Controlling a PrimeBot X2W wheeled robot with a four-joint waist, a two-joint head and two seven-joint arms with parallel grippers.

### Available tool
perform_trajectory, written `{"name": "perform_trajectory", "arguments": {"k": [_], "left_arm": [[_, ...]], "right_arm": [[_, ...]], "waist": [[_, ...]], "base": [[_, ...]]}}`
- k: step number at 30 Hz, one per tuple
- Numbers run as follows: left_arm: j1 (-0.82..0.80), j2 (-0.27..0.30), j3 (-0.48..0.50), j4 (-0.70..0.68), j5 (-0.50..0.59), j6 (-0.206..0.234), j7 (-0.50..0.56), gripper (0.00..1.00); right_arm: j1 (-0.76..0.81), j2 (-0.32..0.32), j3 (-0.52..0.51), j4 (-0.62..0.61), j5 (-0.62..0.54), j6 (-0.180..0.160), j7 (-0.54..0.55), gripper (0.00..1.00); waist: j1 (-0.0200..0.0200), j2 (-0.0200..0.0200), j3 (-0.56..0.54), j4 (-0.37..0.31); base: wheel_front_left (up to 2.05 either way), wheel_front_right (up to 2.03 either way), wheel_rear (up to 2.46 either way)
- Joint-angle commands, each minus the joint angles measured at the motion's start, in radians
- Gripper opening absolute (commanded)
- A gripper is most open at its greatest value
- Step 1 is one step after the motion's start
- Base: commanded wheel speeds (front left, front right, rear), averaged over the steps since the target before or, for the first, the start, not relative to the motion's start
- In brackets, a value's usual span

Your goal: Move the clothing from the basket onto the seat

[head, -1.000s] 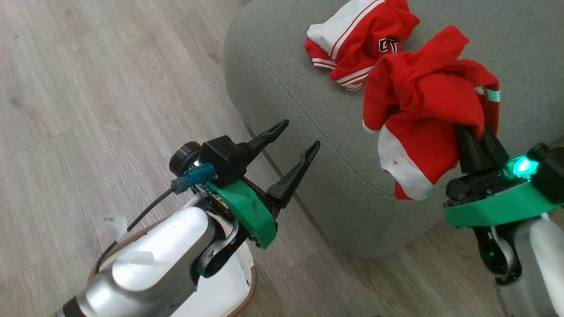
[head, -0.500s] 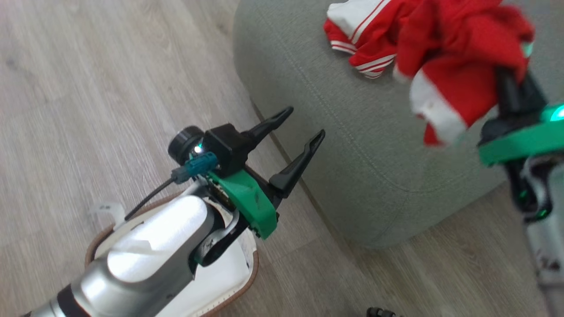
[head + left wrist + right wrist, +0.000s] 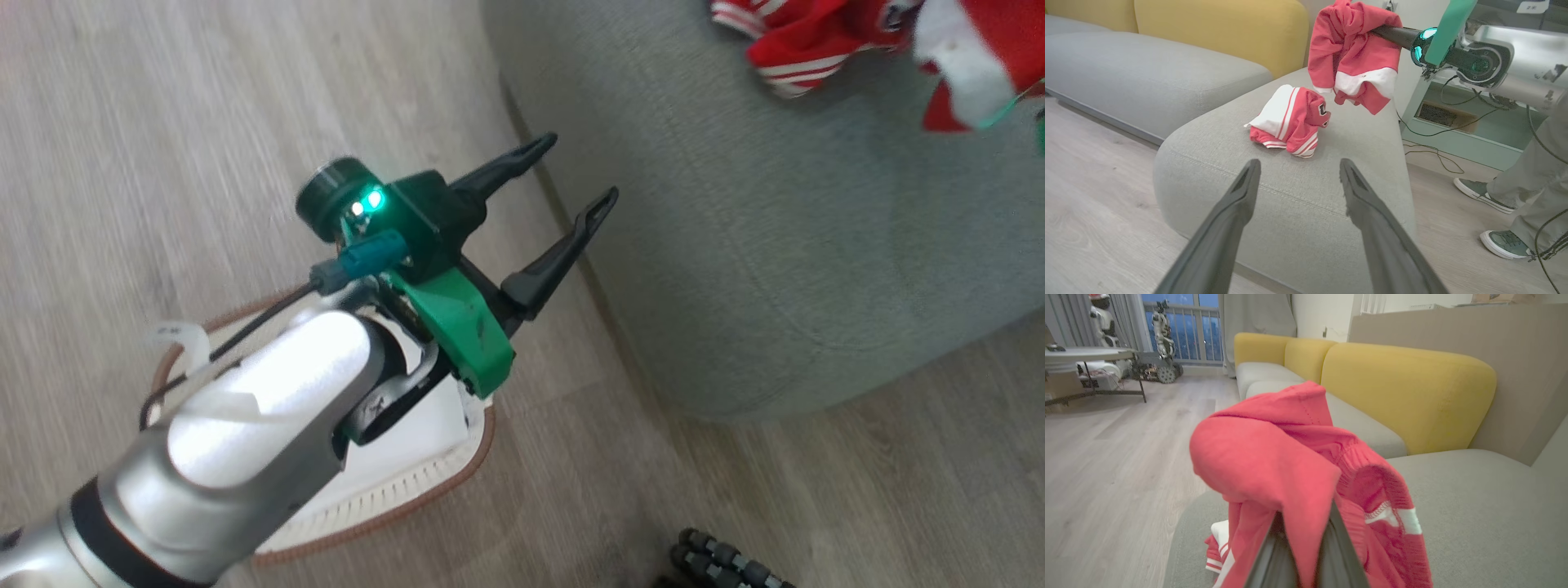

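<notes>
The clothing is two red garments. The jersey (image 3: 796, 45) (image 3: 1290, 120) lies crumpled on the grey-green seat (image 3: 775, 245) (image 3: 1306, 204). The white-trimmed shorts (image 3: 980, 49) (image 3: 1351, 57) (image 3: 1290, 465) hang in the air above the seat, beside the jersey. My right gripper (image 3: 1381, 32) is shut on them, and its fingers (image 3: 1267, 559) disappear into the cloth. My left gripper (image 3: 575, 173) (image 3: 1298, 167) is open and holds nothing, hovering at the seat's rounded corner. The basket (image 3: 482, 433) stands on the floor under my left forearm, mostly hidden.
A flat white sheet (image 3: 408, 441) lies inside the basket. A person's feet (image 3: 1490, 216) stand on the wooden floor beyond the seat, near trailing cables (image 3: 1429, 155). Yellow back cushions (image 3: 1404, 396) rise behind the sofa. A black ribbed object (image 3: 727, 559) lies on the floor.
The head view has swung, shifting the whole picture. My right gripper has carried the shorts lower and farther over the seat, level with the jersey. The left gripper stays open.
</notes>
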Motion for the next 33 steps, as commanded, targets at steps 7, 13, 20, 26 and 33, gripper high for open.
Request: {"name": "perform_trajectory", "arguments": {"k": [7,13,20,26,33], "left_arm": [[-0.085,0.025,0.036,-0.056,0.024,-0.005,0.020,1.00],[-0.112,0.030,0.040,-0.065,0.031,-0.005,0.029,1.00],[-0.120,0.030,0.040,-0.062,0.031,-0.005,0.023,1.00],[-0.111,0.025,0.041,-0.048,0.024,-0.003,0.006,1.00],[-0.100,0.021,0.041,-0.034,0.014,0.002,-0.008,1.00]], "right_arm": [[-0.114,-0.079,0.001,0.127,-0.008,0.000,0.041,0.00],[-0.177,-0.123,0.029,0.253,-0.030,0.000,0.119,0.00],[-0.217,-0.145,0.095,0.363,-0.017,0.000,0.240,0.00],[-0.224,-0.166,0.148,0.419,0.016,0.000,0.367,0.00],[-0.231,-0.187,0.177,0.419,0.036,0.000,0.383,0.00]], "waist": [[-0.0001,0.0000,0.105,0.073],[-0.0001,0.0000,0.154,0.104],[-0.0001,0.0000,0.172,0.130],[-0.0001,0.0000,0.150,0.147],[-0.0001,0.0000,0.117,0.150]], "base": [[0.00,0.00,0.00],[0.00,0.00,0.00],[0.00,0.00,0.00],[0.00,0.00,0.00],[0.00,0.00,0.00]]}}
